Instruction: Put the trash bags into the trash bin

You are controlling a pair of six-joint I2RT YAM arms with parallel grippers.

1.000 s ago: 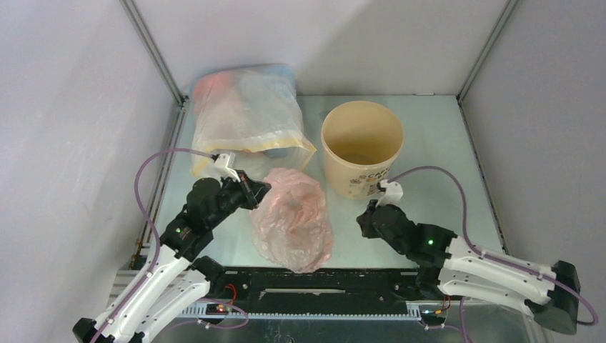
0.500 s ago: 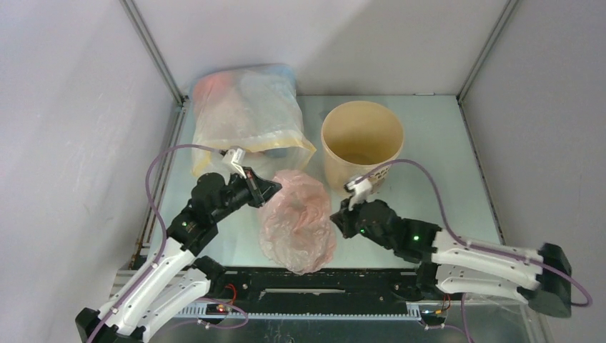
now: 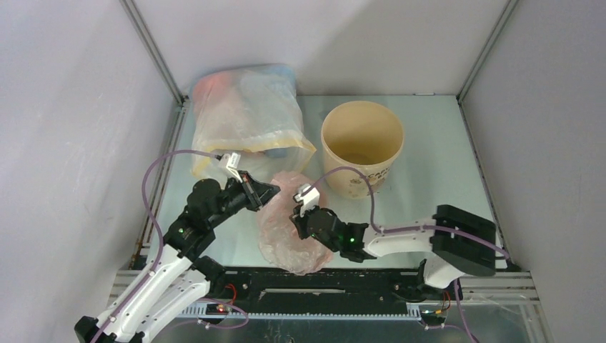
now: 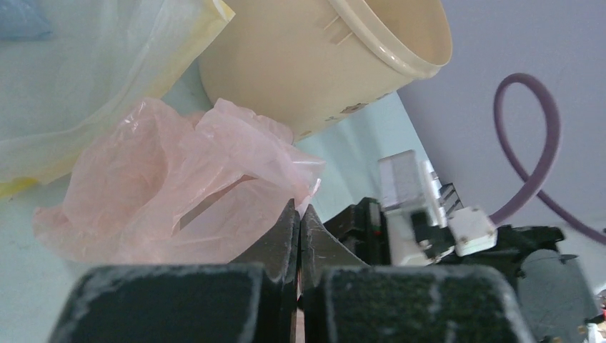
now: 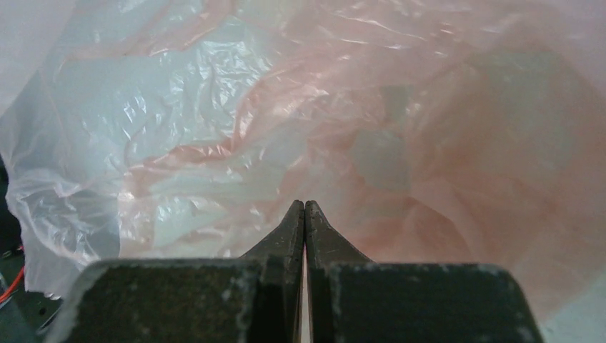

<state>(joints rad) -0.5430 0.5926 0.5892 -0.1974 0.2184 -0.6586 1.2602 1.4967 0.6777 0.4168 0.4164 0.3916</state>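
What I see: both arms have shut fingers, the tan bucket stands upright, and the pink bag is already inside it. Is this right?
Not quite: the pink bag hangs from the left fingers beside the tan bucket, not inside it, as the top external view shows. The bucket stands upright, and the left fingers and the right fingers are shut.

Robotics lab, test cell: plain grey panels (image 3: 71,143) closing in behind and to both sides of the trash bin (image 3: 350,182), aluminium frame posts (image 3: 152,53) rising at the corners beyond it, bare pale-green table (image 3: 443,179) beneath it. Nearer than the bin, white-and-black left arm (image 3: 154,282) and right arm (image 3: 400,239) bolted along a black rail (image 3: 321,275), purple cables (image 4: 549,125) looping free.
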